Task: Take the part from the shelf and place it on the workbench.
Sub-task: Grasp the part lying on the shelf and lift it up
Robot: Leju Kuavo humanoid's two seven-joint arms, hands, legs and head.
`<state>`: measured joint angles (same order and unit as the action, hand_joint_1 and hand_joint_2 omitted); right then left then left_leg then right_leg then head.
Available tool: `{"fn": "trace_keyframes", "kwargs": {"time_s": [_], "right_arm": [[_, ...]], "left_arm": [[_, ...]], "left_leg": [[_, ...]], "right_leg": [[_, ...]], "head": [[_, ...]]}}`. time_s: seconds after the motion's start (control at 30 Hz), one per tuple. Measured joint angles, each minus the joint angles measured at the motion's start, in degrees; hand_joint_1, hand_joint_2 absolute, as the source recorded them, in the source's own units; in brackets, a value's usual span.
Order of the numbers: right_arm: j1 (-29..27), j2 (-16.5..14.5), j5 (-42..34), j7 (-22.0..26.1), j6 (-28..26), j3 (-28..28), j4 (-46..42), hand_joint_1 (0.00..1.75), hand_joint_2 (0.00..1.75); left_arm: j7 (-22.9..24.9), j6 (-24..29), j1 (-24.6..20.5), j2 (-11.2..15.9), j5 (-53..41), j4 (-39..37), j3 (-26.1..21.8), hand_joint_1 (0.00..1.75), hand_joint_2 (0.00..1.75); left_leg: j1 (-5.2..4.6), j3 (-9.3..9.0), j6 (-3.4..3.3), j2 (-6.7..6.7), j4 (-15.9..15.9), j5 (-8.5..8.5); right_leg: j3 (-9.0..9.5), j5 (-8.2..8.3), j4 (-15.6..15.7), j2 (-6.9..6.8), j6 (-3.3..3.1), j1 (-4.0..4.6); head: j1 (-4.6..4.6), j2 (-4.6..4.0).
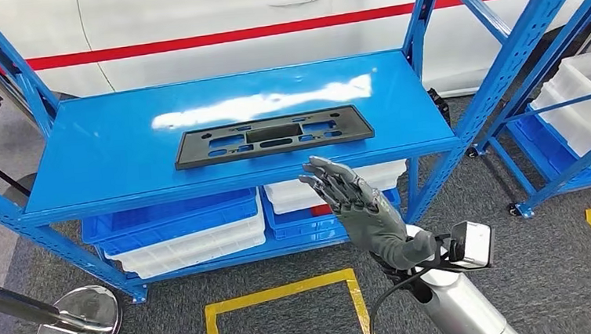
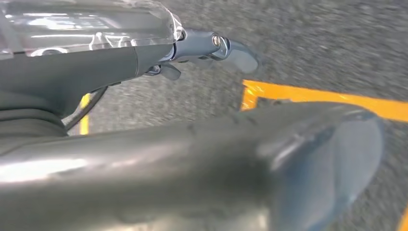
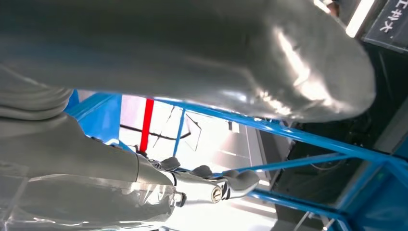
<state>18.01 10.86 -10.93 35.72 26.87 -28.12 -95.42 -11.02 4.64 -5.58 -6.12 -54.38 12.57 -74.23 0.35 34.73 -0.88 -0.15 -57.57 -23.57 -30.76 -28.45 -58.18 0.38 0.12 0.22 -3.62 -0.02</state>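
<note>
Dark grey plastic, flat and rectangular with cut-out slots, the part (image 1: 274,136) lies on the top blue shelf (image 1: 103,161) of the rack, roughly in the middle and toward the front edge, with nothing touching it. The right hand (image 1: 354,202) is raised in front of the shelf's front edge, just below and to the right of the part, palm facing away from the rack and its fingers (image 1: 326,174) spread apart and stretched upward, holding nothing. The silver right forearm (image 1: 463,304) rises from the lower right at a slant, with a small white camera box (image 1: 471,244) at the wrist. In the left wrist view the left hand (image 2: 202,48) hangs over grey carpet floor (image 2: 308,43) with an orange line (image 2: 337,98) taped on it; its fingers hold nothing and lie loosely extended. Under the top shelf, blue and white bins (image 1: 179,226) are stacked on the lower level. A white car door (image 1: 227,14) with a red stripe stands behind the rack, and a second blue rack (image 1: 572,116) with white trays stands to the right.
</note>
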Motion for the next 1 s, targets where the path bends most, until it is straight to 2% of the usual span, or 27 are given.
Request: {"fn": "trace_keyframes", "kwargs": {"time_s": [0.03,0.07,0.13,0.17,0.2,0.23,0.3,0.33,0.37,0.47,0.53,0.57,0.63,0.67,0.7,0.73,0.8,0.83,0.87,0.93,1.0], "right_arm": [[-0.01,0.07,0.03,0.01,0.14,0.17,0.02,0.0,0.0],[-0.09,0.13,0.18,0.01,0.16,0.31,0.09,0.0,0.0],[-0.42,0.18,0.75,0.02,-0.16,0.43,0.32,0.0,0.0],[-0.65,0.15,1.12,0.01,-0.46,0.39,0.46,0.0,0.0],[-0.84,0.08,1.38,-0.01,-0.76,0.33,0.57,0.0,0.0],[-0.93,-0.06,1.6,-0.04,-1.08,0.26,0.65,0.0,0.0],[-0.85,-0.51,1.8,-0.24,-1.73,0.04,0.71,0.0,0.0],[-0.67,-0.88,1.88,-0.39,-2.02,-0.23,0.74,0.0,0.0],[-0.47,-1.31,1.94,-0.54,-2.27,-0.62,0.79,0.0,0.0],[0.13,-2.81,2.14,-0.86,-2.72,-2.15,1.07,0.0,0.0],[0.32,-3.66,2.56,-0.95,-2.93,-3.13,1.4,0.0,0.0],[0.33,-4.05,2.94,-0.92,-3.05,-3.62,1.71,0.0,0.0],[0.14,-4.67,3.82,-0.77,-3.28,-4.68,2.79,0.0,0.0],[-0.02,-4.9,4.22,-0.69,-3.39,-5.16,3.48,0.0,0.0],[-0.15,-5.11,4.5,-0.66,-3.48,-5.57,4.15,0.0,0.0],[-0.23,-5.34,4.69,-0.64,-3.56,-5.87,4.75,0.0,0.0],[-0.23,-5.81,4.82,-0.63,-3.63,-6.21,5.55,0.0,0.0],[-0.16,-6.01,4.84,-0.62,-3.63,-6.29,5.85,0.0,0.0],[-0.11,-6.19,4.84,-0.62,-3.63,-6.34,6.11,0.0,0.0],[-0.02,-6.42,4.85,-0.62,-3.63,-6.4,6.6,0.0,0.0],[0.01,-6.55,4.86,-0.62,-3.63,-6.45,6.95,0.0,0.0]], "left_arm": [[0.52,0.28,0.11,0.01,-0.17,0.0,0.0,0.0,0.0],[1.01,0.59,0.17,0.03,-0.41,0.01,0.01,0.0,0.0],[1.81,1.03,0.24,0.12,-0.8,0.02,0.03,0.0,0.0],[2.1,1.14,0.33,0.17,-0.96,0.02,0.04,0.0,0.0],[2.32,1.16,0.44,0.23,-1.09,0.02,0.05,0.0,0.0],[2.48,1.13,0.56,0.27,-1.2,0.02,0.06,0.0,0.0],[2.89,1.03,0.78,0.31,-1.38,0.02,0.08,0.0,0.0],[3.18,1.01,0.78,0.34,-1.38,0.02,0.09,0.0,0.0],[3.5,1.07,0.76,0.39,-1.28,0.02,0.09,0.0,0.0],[4.01,1.4,0.72,0.58,-0.67,0.03,0.07,0.0,0.0],[3.67,1.49,0.73,0.7,-0.38,0.05,0.07,0.0,0.0],[3.35,1.47,0.75,0.74,-0.3,0.06,0.06,0.0,0.0],[2.58,1.35,0.94,0.74,-0.19,0.07,0.05,0.0,0.0],[2.27,1.28,1.09,0.73,-0.13,0.07,0.04,0.0,0.0],[2.02,1.22,1.26,0.72,-0.06,0.07,0.04,0.0,0.0],[1.84,1.19,1.41,0.72,0.03,0.07,0.04,0.0,0.0],[1.62,1.17,1.55,0.73,0.15,0.07,0.03,0.0,0.0],[1.57,1.17,1.55,0.74,0.17,0.07,0.02,0.0,0.0],[1.55,1.17,1.51,0.75,0.16,0.07,0.02,0.0,0.0],[1.54,1.15,1.47,0.76,0.16,0.07,0.02,0.0,0.0],[1.54,1.14,1.53,0.74,0.17,0.07,0.02,0.0,0.0]], "left_leg": [[0.12,-0.37,-0.33,0.02,0.29,-0.04],[0.16,-0.71,-0.61,0.04,0.47,-0.19],[0.06,-1.16,-0.92,-0.01,0.5,-0.75],[0.02,-1.46,-0.93,-0.07,0.48,-1.08],[0.01,-1.88,-0.87,-0.13,0.46,-1.45],[0.01,-2.43,-0.76,-0.2,0.44,-1.86],[0.02,-3.6,-0.39,-0.28,0.43,-2.8],[-0.05,-3.93,-0.08,-0.3,0.33,-3.27],[-0.1,-4.08,0.26,-0.3,0.31,-3.64],[-0.09,-4.35,1.37,-0.23,0.46,-4.47],[0.09,-3.96,1.94,-0.18,-1.46,-5.73],[0.17,-2.72,2.14,-0.18,-4.22,-7.01],[0.22,1.86,2.38,-0.16,-12.46,-10.03],[0.23,4.11,2.43,-0.15,-15.84,-10.76],[0.23,5.55,2.38,-0.15,-17.32,-10.32],[0.21,5.86,2.24,-0.15,-16.45,-8.65],[0.08,3.65,1.61,-0.15,-9.08,-3.17],[-0.13,2.13,1.24,-0.14,-5.35,-1.23],[-0.34,0.97,0.89,-0.12,-2.65,-0.2],[-0.71,0.09,0.33,-0.12,-0.88,-0.52],[-0.56,-0.68,-0.26,-0.19,-0.04,-0.78]], "right_leg": [[-0.73,-0.89,-1.66,-0.04,0.28,-0.04],[-2.27,-2.23,-4.61,-0.07,0.49,-0.16],[-7.12,-5.06,-12.54,-0.08,0.8,-0.43],[-9.24,-5.46,-15.45,-0.09,0.93,-0.61],[-10.38,-4.64,-16.3,-0.09,1.02,-0.77],[-10.29,-2.67,-14.8,-0.12,1.06,-0.91],[-7.49,2.55,-7.19,-0.21,0.91,-1.07],[-6.07,4.11,-3.6,-0.25,0.75,-0.99],[-5.16,4.79,-1.28,-0.27,0.53,-0.89],[-4.59,4.05,-0.07,-0.07,-0.41,-0.67],[-3.84,3.6,0.25,-0.08,-1.2,-0.73],[-3.34,3.31,0.39,-0.18,-1.53,-0.75],[-2.43,2.5,0.41,-0.38,-1.98,-0.51],[-1.97,2.08,0.41,-0.39,-2.07,-0.38],[-1.44,1.65,0.41,-0.34,-2.13,-0.25],[-0.82,1.19,0.41,-0.26,-2.14,-0.14],[0.66,0.11,0.43,-0.16,-2.04,0.01],[1.27,-0.43,0.44,-0.14,-1.84,0.11],[1.69,-0.87,0.49,-0.13,-1.59,0.14],[2.09,-1.13,0.51,-0.13,-0.94,0.14],[2.21,-1.22,-0.07,-0.16,-0.41,0.05]], "head": [[0.0,0.0],[0.01,0.0],[0.01,0.0],[0.01,0.0],[0.01,0.0],[0.01,0.0],[0.01,0.0],[0.01,0.0],[0.01,0.0],[0.0,0.0],[0.0,0.0],[-0.01,0.0],[0.0,0.0],[0.0,0.0],[0.0,0.0],[0.0,0.0],[0.0,0.0],[0.0,0.0],[0.0,0.0],[0.0,0.0],[0.0,0.0]]}}
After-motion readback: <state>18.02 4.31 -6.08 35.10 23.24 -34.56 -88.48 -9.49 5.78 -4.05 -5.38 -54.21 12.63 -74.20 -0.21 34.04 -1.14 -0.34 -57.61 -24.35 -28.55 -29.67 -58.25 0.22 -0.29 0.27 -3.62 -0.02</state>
